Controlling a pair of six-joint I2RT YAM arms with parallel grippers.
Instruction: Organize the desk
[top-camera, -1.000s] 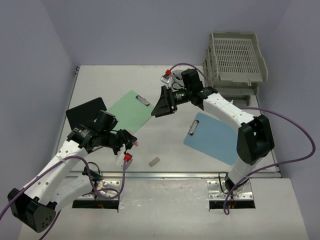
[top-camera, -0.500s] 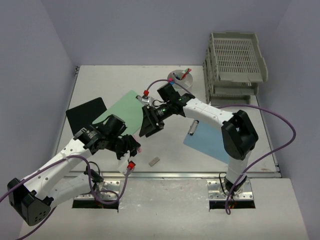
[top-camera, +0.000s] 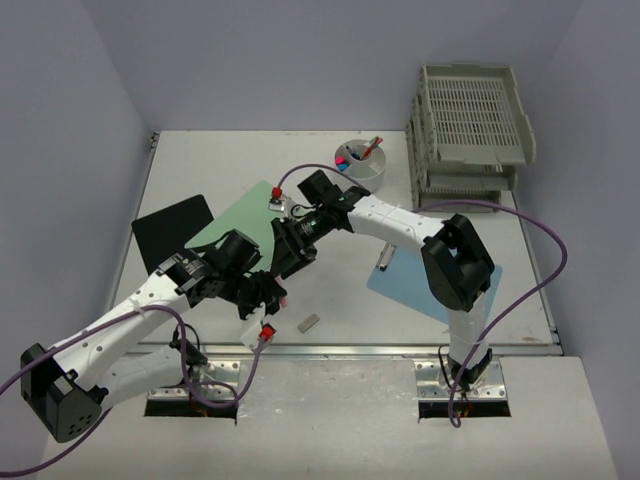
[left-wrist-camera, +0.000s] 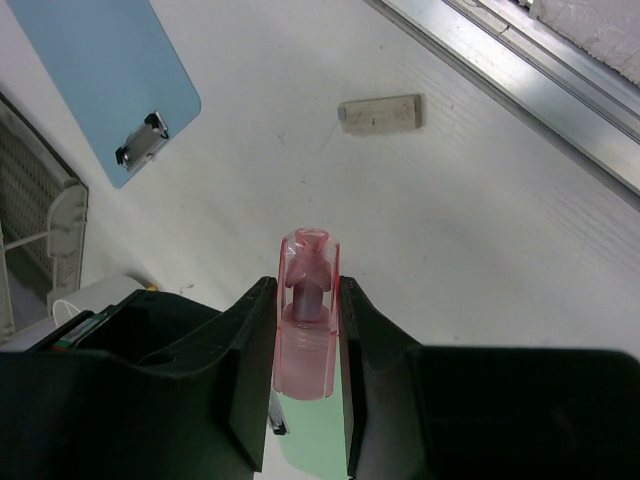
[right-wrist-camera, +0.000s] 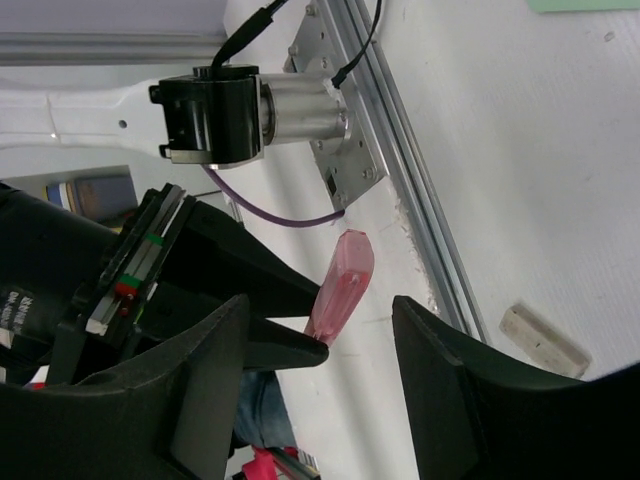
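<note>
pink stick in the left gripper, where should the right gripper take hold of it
Take the pink stick by its free end, the only part projecting past the left gripper. Bring the right gripper in end-on, opposite the left one, closing across the narrow body; its jaws stand open, facing it.

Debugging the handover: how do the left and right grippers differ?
The left gripper is shut on a pink translucent piece; the right gripper is open, gripping nothing. The left gripper points rightward; the right gripper points toward the front rail. Both have black fingers and sit close together over the desk.
</note>
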